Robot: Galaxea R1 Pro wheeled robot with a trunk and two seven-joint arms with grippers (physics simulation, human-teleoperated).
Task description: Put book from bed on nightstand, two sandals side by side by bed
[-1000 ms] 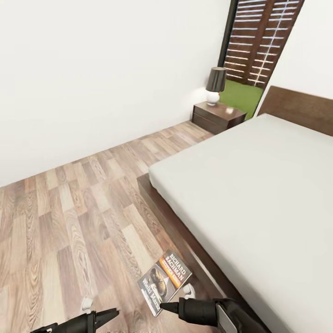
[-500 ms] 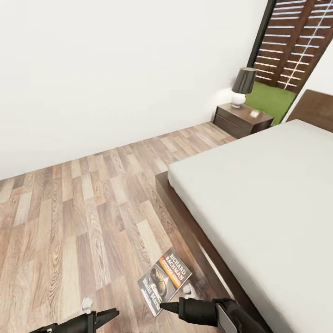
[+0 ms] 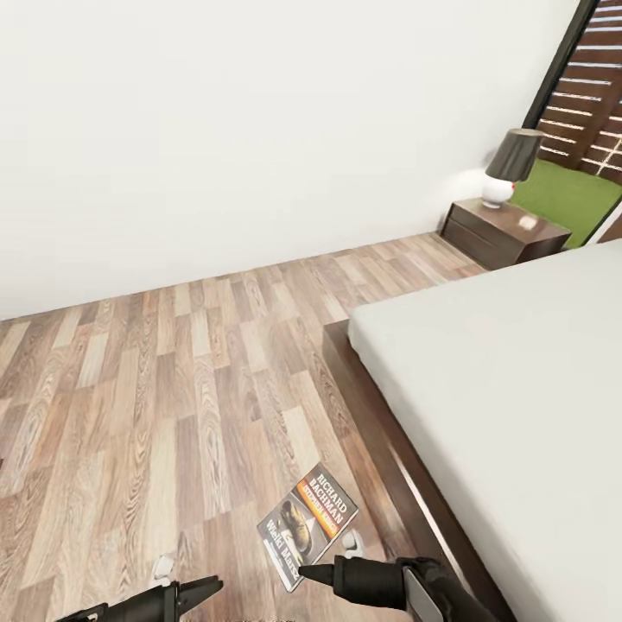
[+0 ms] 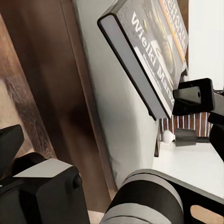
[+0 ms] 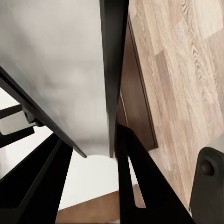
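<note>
My right gripper (image 3: 304, 572) pinching book (image 3: 307, 523) by lower edge, glossy thick hardcover held above wood-plank floor (image 3: 173, 389), beside bed (image 3: 501, 389) with matte grey mattress and dark frame. My left gripper (image 3: 212, 587) low, fingers look together; cannot tell for sure. Left wrist view adds book's (image 4: 144, 56) flat page edge. Nightstand (image 3: 505, 231) far off, lamp (image 3: 508, 166) on top.

1. The right arm reaches in low at the head view's lower edge, and its black two-fingered right gripper (image 3: 304, 561) is clamped on the thick dark hardcover book with the orange band (image 3: 308, 523), held tilted.
2. The black left gripper (image 3: 197, 589) sits low beside it, fingers slightly parted, holding nothing.
</note>
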